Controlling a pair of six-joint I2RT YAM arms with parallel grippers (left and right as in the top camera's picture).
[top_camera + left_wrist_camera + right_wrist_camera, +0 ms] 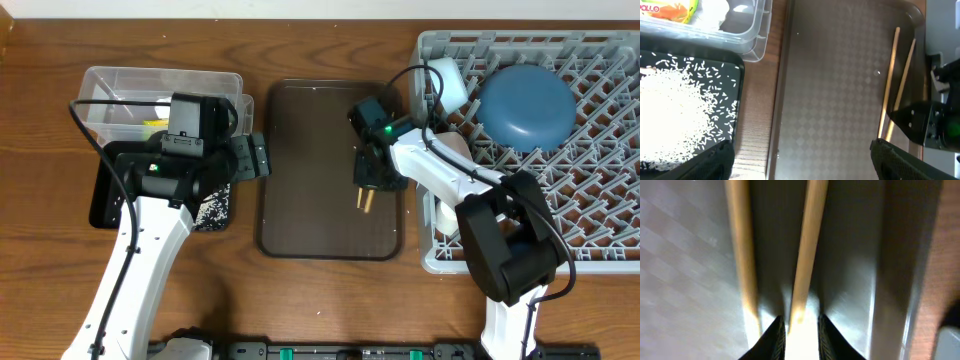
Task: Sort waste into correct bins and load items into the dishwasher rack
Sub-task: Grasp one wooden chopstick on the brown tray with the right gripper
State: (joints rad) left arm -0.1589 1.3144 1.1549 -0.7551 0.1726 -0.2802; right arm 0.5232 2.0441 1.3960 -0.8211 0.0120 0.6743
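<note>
Rice [670, 115] lies spread over the shallow black tray [738, 95], nearest the robot on the left of the tabletop [320, 300], with stray grains thinning out toward the tray's rim. The left hand [801, 167] hangs over the strip between this tray and the dark brown serving tray [840, 110]. Its two fingers [705, 162] are spread wide and hold nothing.

Along the right side of the brown tray lie the two wooden chopsticks [888, 85], side by side and close to its rim. The right hand [801, 332] is low over them. Its fingertips [776, 335] stand a narrow gap apart, with the end of one chopstick just between them and the other stick outside. Whether the pads press the wood I cannot tell.

Farther off on the left, just beyond the black tray, stands the clear plastic tub [747, 35]. It holds the yellow-orange snack wrapper [670, 10] and the crumpled white napkin [715, 10].

On the right, the grey dishwasher rack [600, 230] sits beside the brown tray. Toward its far side a blue bowl [525, 105] lies upside down on the pegs. A small white cup [452, 88] lies tipped at the far left corner.
</note>
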